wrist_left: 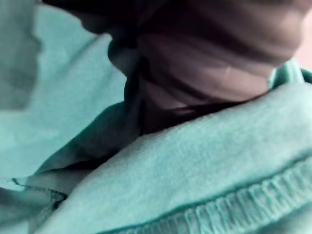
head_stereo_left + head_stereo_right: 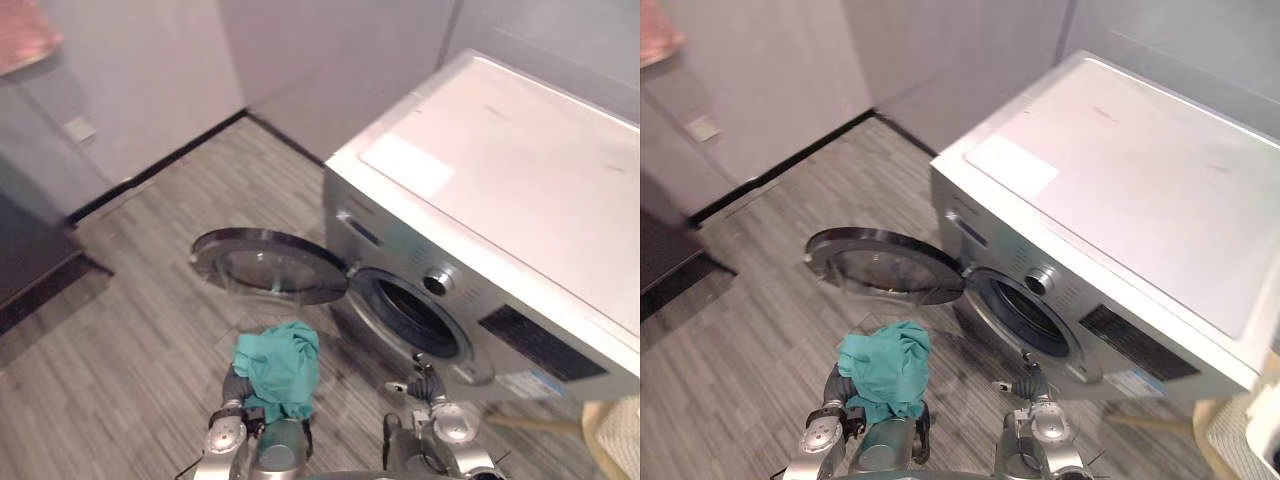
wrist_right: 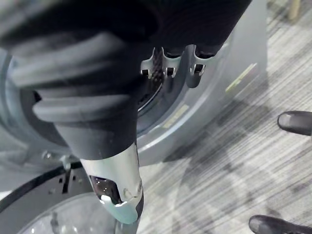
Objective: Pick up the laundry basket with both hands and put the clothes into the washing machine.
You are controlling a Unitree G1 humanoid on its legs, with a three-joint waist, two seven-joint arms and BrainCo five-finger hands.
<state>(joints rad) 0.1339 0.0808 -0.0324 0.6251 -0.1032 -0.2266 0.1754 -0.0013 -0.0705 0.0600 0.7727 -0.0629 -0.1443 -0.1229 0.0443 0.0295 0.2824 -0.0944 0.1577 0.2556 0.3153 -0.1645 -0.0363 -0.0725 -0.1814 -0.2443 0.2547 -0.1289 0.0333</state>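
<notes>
A: Location of the teal garment (image 2: 278, 368)?
B: Draped over the left hand (image 2: 236, 387), before the open door (image 2: 268, 265) of the washing machine (image 2: 520, 200). Left fingers are closed on the garment. The right hand (image 2: 426, 386) is held relaxed and empty beside the drum opening (image 2: 410, 315)

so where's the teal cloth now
The crumpled teal cloth lies over the left hand, lower centre of the eye views, before the open round washer door.

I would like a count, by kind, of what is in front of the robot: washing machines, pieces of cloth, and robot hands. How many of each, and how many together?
Silver front-loading washing machine, its round door open: 1
Crumpled teal cloth, lying over the left hand: 1
Robot hands, the left hand and the right hand: 2
Total: 4
</notes>
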